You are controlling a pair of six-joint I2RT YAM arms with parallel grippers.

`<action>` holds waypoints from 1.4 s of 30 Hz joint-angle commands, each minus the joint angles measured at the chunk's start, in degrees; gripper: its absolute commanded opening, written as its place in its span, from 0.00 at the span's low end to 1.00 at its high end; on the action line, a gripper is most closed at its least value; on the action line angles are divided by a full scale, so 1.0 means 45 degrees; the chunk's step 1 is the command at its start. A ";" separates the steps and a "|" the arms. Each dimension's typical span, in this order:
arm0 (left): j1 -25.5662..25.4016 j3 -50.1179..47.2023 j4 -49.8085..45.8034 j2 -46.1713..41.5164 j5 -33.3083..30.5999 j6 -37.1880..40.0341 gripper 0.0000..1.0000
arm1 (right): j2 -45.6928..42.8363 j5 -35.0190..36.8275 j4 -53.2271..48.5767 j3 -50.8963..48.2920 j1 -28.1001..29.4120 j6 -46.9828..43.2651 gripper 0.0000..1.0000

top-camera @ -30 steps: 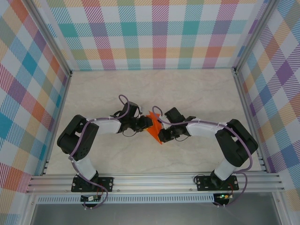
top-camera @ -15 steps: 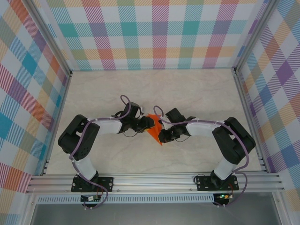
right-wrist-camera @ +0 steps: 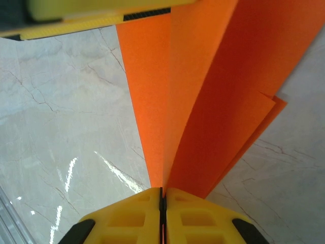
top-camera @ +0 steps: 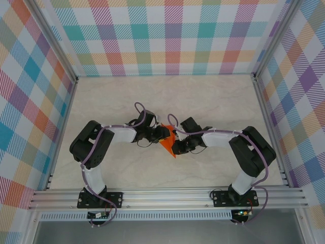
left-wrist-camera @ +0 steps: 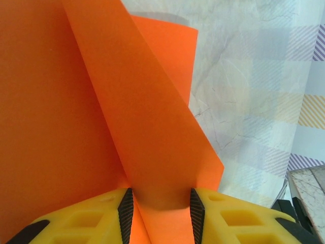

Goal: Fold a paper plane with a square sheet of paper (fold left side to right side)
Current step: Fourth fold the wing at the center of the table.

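Folding is in mid-course: the orange paper (top-camera: pixel 168 144) is already a creased, multi-layered shape, lying on the table (top-camera: pixel 117 101) at its centre, between the two arms' wrists.

The right gripper (right-wrist-camera: pixel 162 195) is clamped shut on the paper, its yellow fingers pressed together over the lower end of a crease, with layers fanning out above. The left gripper (left-wrist-camera: pixel 160 206) stands with its jaws apart. One long flap runs up between the pads, bowed rather than pinched flat.

Judgement: the step in hand is carrying the left flap across to the right side. The next move calls for the left jaws to close on that flap, then swing it over while the right grip holds the crease steady. The paper is thin and will buckle or tear if the two pull against each other.

Obstructions: none on the marble-pattern surface. The two wrists are crowded close together, and purple cables (top-camera: pixel 136 108) loop near the work. Plaid walls (top-camera: pixel 172 40) stand well apart.
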 commanded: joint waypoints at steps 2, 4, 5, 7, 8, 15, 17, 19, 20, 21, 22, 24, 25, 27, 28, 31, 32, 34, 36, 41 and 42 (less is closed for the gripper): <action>-0.0208 0.0280 0.0111 0.0404 0.0015 -0.0054 0.37 | 0.0225 -0.0455 0.0167 -0.0231 -0.0144 0.0045 0.10; -0.0208 0.0281 0.0093 0.0448 -0.0018 -0.0074 0.37 | 0.0246 -0.0491 0.0173 -0.0230 -0.0172 0.0044 0.10; -0.0208 0.0285 0.0082 0.0450 -0.0049 -0.0069 0.37 | 0.0258 -0.0506 0.0188 -0.0214 -0.0174 0.0030 0.10; -0.0208 0.0261 0.0043 0.0449 -0.0087 -0.0084 0.37 | 0.0258 -0.0522 0.0163 -0.0218 -0.0188 0.0043 0.11; -0.0208 0.0261 0.0015 0.0448 -0.0103 -0.0064 0.37 | 0.0258 -0.0556 0.0167 -0.0225 -0.0193 0.0047 0.11; -0.0206 0.0245 -0.0143 0.0529 -0.0265 0.0025 0.37 | 0.0135 -0.0783 0.0288 -0.0240 -0.0242 0.0085 0.17; -0.0208 0.0238 -0.0144 0.0566 -0.0296 0.0016 0.37 | -0.0084 -0.1003 0.0386 -0.0268 -0.0299 0.0123 0.20; -0.0208 0.0234 -0.0143 0.0594 -0.0302 0.0004 0.37 | -0.0436 -0.1247 0.0459 -0.0287 -0.0461 0.0179 0.25; -0.0208 0.0223 -0.0156 0.0586 -0.0324 0.0002 0.37 | -0.0670 -0.1491 0.0504 -0.0307 -0.0590 0.0214 0.28; -0.0203 0.0234 -0.0157 0.0586 -0.0314 0.0008 0.37 | -0.0904 -0.1724 0.0597 -0.0377 -0.0786 0.0272 0.31; -0.0208 0.0247 -0.0162 0.0606 -0.0285 0.0005 0.37 | -0.1179 -0.2029 0.0737 -0.0457 -0.1023 0.0366 0.33; -0.0208 0.0254 -0.0162 0.0606 -0.0305 0.0003 0.37 | -0.1549 -0.2568 0.1107 -0.0632 -0.1535 0.0555 0.39; -0.0210 0.0259 -0.0162 0.0606 -0.0295 -0.0003 0.37 | -0.1606 -0.2899 0.1298 -0.0670 -0.1809 0.0691 0.41; -0.0227 0.0240 -0.0162 0.0570 -0.0305 -0.0010 0.37 | -0.1488 -0.3521 0.1712 -0.0670 -0.2359 0.0995 0.42; -0.0217 0.0245 -0.0179 0.0552 -0.0305 0.0017 0.37 | -0.1332 -0.3771 0.1974 -0.0630 -0.2561 0.1290 0.42; -0.0227 0.0209 -0.0218 0.0511 -0.0324 0.0037 0.37 | -0.0637 -0.4196 0.2600 -0.0265 -0.2999 0.2047 0.42; -0.0227 0.0220 -0.0221 0.0508 -0.0317 0.0062 0.37 | -0.0362 -0.4156 0.2621 -0.0035 -0.3023 0.2159 0.41; -0.0227 0.0235 -0.0240 0.0513 -0.0305 0.0053 0.37 | 0.0133 -0.4017 0.2656 0.0352 -0.3023 0.2356 0.42; -0.0227 0.0233 -0.0238 0.0493 -0.0319 0.0058 0.37 | 0.0661 -0.4156 0.2926 0.0631 -0.3025 0.2601 0.42; -0.0227 0.0236 -0.0260 0.0469 -0.0353 0.0062 0.37 | 0.1734 -0.4547 0.3380 0.1040 -0.2981 0.2931 0.40; -0.0227 0.0228 -0.0273 0.0451 -0.0361 0.0075 0.37 | 0.1842 -0.4606 0.3471 0.1053 -0.2986 0.2973 0.39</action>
